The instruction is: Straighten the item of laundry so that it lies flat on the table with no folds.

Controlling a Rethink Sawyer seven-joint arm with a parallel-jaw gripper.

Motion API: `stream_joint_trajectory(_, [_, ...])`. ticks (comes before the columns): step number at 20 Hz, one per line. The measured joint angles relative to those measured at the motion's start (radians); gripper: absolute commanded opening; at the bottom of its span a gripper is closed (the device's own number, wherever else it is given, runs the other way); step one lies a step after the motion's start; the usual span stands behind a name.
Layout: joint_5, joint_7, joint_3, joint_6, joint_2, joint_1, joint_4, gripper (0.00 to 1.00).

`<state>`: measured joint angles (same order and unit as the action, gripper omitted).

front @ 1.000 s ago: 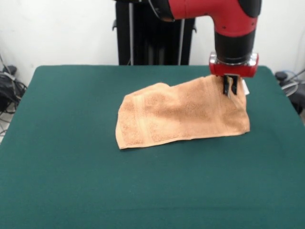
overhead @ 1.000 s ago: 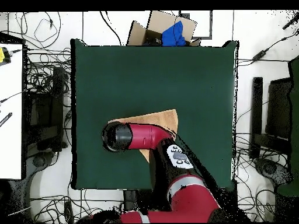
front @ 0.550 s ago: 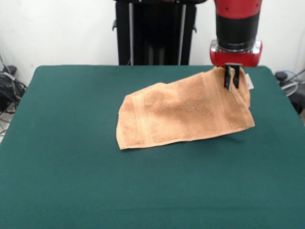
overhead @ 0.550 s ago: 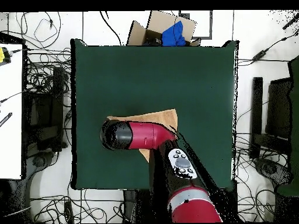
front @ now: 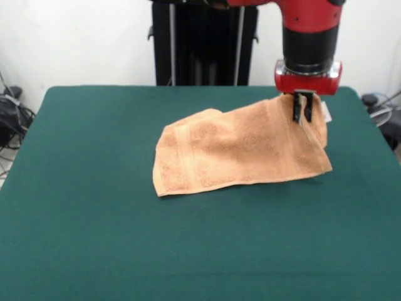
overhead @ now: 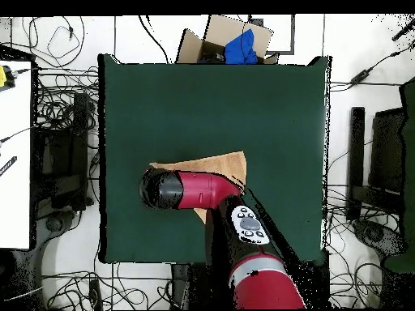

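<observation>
One towel [front: 241, 149], peach-orange, with one white tag [front: 325, 111]. One green table [front: 94, 238]. One red-black arm [overhead: 247, 243], one gripper [front: 303, 115]. Off table in overhead view: one cardboard box [overhead: 212, 36] holding one blue item [overhead: 241, 47]; one white surface [overhead: 14, 154] at side; cables on floor too many, too tangled to count.
</observation>
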<state>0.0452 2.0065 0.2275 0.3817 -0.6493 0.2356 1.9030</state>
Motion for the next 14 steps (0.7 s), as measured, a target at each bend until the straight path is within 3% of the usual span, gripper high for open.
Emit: stream_joint_trajectory(14, [-0.001, 0.000, -0.060, -0.041, 0.119, -0.052, -0.035, 0.00])
